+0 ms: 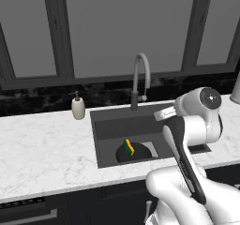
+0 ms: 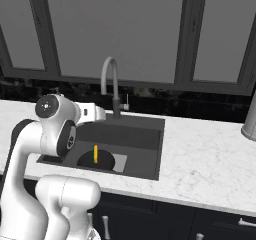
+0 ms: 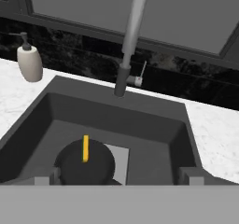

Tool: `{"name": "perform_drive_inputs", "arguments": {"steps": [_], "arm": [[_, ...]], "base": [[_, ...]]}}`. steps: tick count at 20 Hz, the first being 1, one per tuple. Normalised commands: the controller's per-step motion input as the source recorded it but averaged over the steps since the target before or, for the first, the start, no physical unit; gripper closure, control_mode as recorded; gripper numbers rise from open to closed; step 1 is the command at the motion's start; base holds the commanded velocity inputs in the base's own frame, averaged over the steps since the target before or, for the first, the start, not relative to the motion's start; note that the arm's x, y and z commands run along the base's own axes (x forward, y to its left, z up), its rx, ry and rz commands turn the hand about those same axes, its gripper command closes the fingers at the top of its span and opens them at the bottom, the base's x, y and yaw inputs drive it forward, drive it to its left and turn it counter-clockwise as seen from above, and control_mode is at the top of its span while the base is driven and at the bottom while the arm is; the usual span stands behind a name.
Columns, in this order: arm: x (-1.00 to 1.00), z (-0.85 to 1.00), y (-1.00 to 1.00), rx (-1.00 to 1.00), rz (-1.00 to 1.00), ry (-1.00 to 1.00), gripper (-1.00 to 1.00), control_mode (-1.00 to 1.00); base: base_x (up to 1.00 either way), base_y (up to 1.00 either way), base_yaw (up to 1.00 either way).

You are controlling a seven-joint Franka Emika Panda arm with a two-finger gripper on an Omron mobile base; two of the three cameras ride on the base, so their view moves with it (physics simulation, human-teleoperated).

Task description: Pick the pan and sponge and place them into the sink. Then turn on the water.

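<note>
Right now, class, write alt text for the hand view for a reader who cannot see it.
A black pan lies in a dark sink, a yellow sponge standing on edge in it. Behind rises a grey faucet, no water running; a soap dispenser stands on the counter at left.

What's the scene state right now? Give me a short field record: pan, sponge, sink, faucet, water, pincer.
pan: in the sink, over the drain plate
sponge: on the pan, standing on edge
sink: holds pan and sponge
faucet: upright behind the basin, side lever untouched
water: no stream visible
pincer: open, empty, above the basin and facing the faucet
soap dispenser: on the counter left of the sink
</note>
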Motion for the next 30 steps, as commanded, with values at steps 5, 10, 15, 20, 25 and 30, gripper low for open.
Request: {"name": "perform_drive_inputs", "arguments": {"steps": [5,10,15,20,25,30], "arm": [[0.0,0.11,-0.51,0.02,-0.02,-0.21,-1.0,-1.0],[0.0,0.05,-0.53,0.05,0.0,-0.23,-1.0,-1.0],[0.05,0.0,-0.5,0.07,0.0,-0.2,-1.0,-1.0],[0.23,0.0,-0.23,0.03,0.0,-0.15,-1.0,-1.0],[0.39,0.0,-0.01,0.0,0.0,-0.11,-1.0,-1.0],[0.39,0.0,-0.02,0.0,0.0,-0.02,-1.0,-1.0]], "base": [[0.0,0.0,0.0],[0.0,0.0,0.0],[0.0,0.0,0.0],[0.0,0.0,0.0],[0.0,0.0,0.0],[0.0,0.0,0.0]]}}
